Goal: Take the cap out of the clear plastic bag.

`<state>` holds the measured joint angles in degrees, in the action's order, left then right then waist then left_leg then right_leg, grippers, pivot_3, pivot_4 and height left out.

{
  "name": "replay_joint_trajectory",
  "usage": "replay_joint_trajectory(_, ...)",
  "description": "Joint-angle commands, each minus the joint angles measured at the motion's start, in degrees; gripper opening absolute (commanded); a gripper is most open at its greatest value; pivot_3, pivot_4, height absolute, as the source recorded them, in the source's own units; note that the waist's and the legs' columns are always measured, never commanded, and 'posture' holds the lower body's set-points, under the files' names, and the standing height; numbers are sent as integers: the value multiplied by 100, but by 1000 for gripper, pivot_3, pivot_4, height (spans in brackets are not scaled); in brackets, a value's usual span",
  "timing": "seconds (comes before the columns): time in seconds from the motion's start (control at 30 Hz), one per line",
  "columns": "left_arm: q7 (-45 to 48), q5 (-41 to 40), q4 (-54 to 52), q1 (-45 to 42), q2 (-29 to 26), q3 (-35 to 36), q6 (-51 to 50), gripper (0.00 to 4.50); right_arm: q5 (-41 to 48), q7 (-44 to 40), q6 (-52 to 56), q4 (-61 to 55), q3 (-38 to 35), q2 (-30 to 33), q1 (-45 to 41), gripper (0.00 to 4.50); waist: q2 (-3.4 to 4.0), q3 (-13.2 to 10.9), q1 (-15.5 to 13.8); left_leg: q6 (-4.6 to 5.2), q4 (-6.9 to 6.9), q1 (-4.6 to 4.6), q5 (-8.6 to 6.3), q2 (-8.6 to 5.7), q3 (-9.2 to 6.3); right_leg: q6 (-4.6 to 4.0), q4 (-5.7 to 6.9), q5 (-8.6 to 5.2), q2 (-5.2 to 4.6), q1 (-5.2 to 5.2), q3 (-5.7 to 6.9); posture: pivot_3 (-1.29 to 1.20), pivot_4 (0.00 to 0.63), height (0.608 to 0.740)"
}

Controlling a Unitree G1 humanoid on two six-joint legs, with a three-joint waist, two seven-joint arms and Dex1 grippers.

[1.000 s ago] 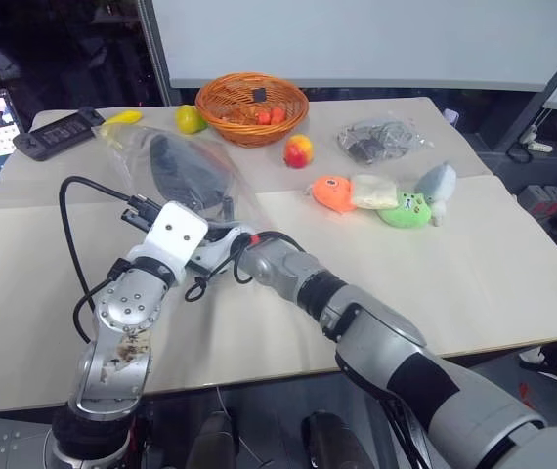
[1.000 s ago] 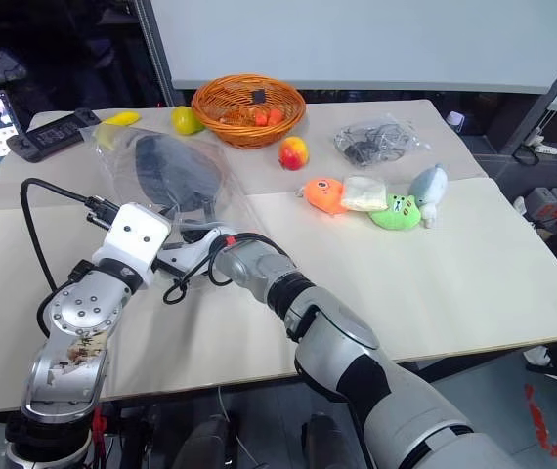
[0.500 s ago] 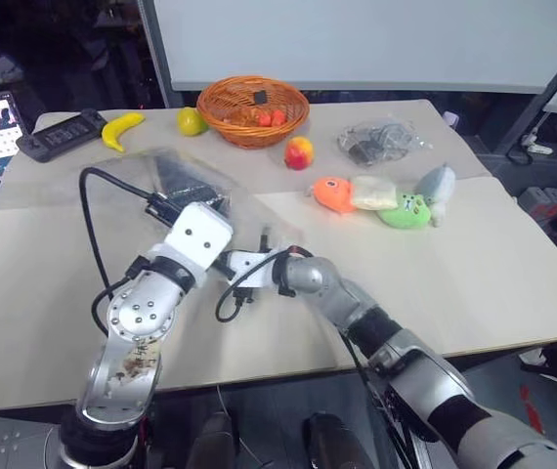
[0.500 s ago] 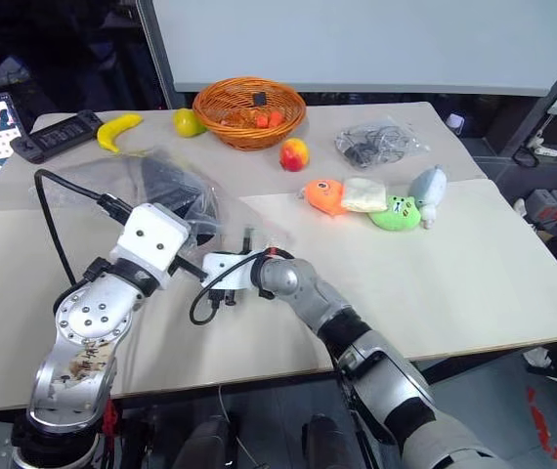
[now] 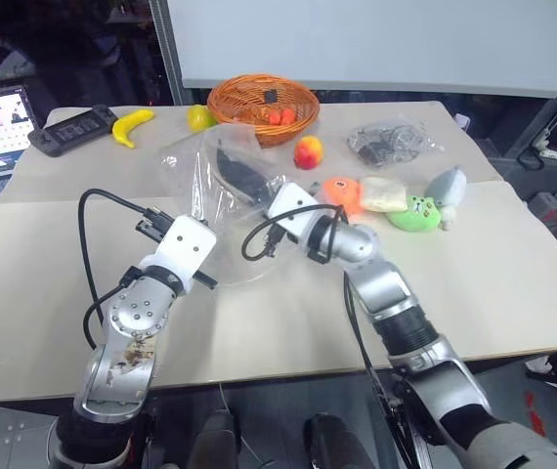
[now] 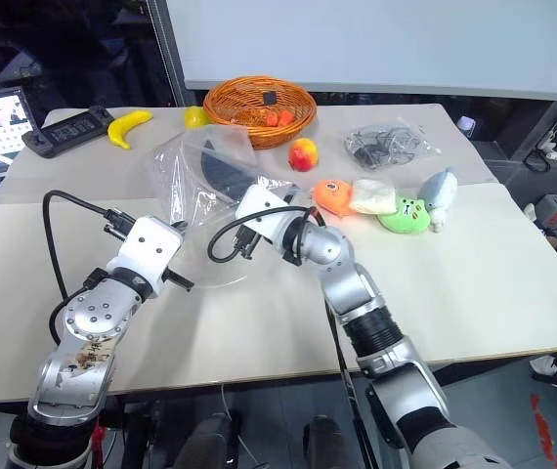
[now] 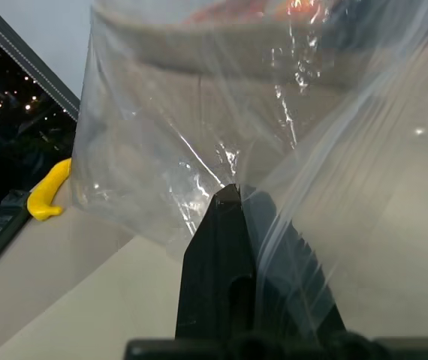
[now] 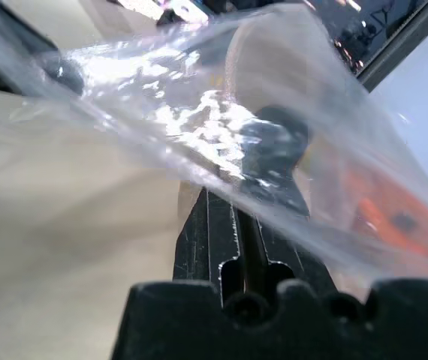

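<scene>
Right gripper [image 6: 251,203] swung rightward, lifting large crinkly clear plastic bag [image 5: 222,200] off table; both grippers, left gripper [image 7: 233,196] included, clamped on film. Round dark-undersided fabric cap [image 5: 241,173] inside bag; extraction pending.

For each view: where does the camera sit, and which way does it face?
Eye views: on the head, looking down over both arms at the table; bag lifted between the grippers.
Left wrist: along the left gripper, shut on the bag; banana beyond.
Right wrist: along the right gripper, shut on the bag.
All share the bag.
</scene>
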<state>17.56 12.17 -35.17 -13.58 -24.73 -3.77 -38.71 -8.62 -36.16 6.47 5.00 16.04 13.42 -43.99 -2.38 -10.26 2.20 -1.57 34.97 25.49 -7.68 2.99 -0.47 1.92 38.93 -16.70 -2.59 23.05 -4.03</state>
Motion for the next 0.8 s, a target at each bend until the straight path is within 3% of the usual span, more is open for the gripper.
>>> replay_joint_trajectory(0.03,-1,44,-83,-38,-39,17,78,0,254,-731,163,-867,123,436,206,50,0,0,1,0,0,0,0,0,0,0,0,0,0,-1,1,0,150,740)
replay_joint_trajectory(0.2,-13,47,-35,-69,-36,24,94,0,-126,-1237,93,-1257,517,1201,740,50,-1,1,0,0,2,-2,0,0,1,1,-5,0,1,-4,0,0,150,740)
replay_joint_trajectory(0.37,-32,80,-3,-64,-26,-42,154,0,-1161,-381,-235,-576,683,1448,683,50,-1,1,14,1,8,-17,0,0,3,1,-1,0,2,-14,-2,0,150,740)
replay_joint_trajectory(0.53,-61,105,95,14,-93,14,254,0,-49,-1200,40,-1393,226,1519,868,50,-2,0,-10,1,7,-22,0,0,2,1,-9,-1,1,-29,-1,0,150,740)
replay_joint_trajectory(0.67,-116,99,240,-34,-94,82,329,0,620,-2216,451,-2208,80,2230,1087,50,-2,0,-48,3,6,-22,-1,-1,1,3,-32,-1,-2,-45,5,0,150,740)
replay_joint_trajectory(0.8,-133,100,315,-103,-22,-6,377,0,762,-2578,714,-2665,197,2601,1174,50,-1,0,-83,4,6,-28,-3,1,-2,3,-39,-2,0,-55,9,0,150,740)
